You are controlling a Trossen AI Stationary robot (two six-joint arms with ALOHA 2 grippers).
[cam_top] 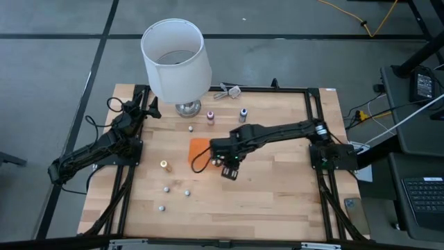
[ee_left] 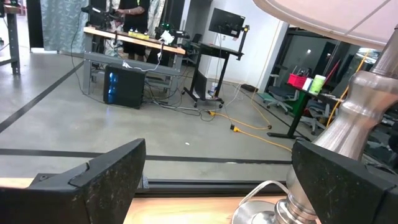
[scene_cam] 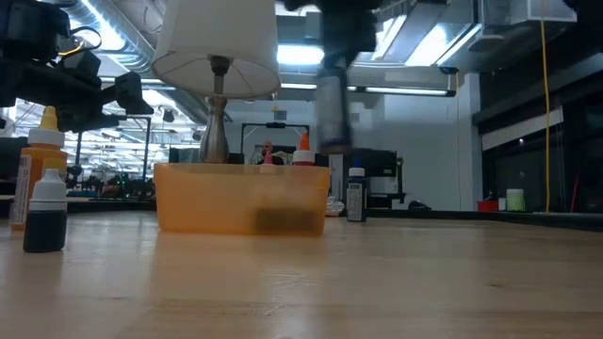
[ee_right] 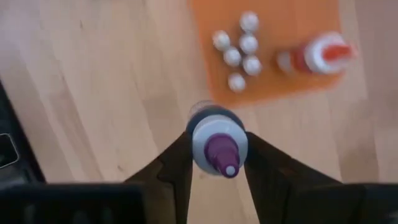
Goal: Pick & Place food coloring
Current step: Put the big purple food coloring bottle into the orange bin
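Right pincer clamps a purple-tipped food coloring bottle above the desk, at 4 o'clock of the orange tray. Left pincer gapes wide, empty, near the lamp.

Floor around my table is grey concrete with dark tape lines. Yellow cable snakes across it at the far side. Black desk with a keyboard sits off to the right. Left wrist view shows a workbench with a person standing behind it, a blue-lit PC tower underneath, and a monitor on a stand. Ceiling strip lights are on.
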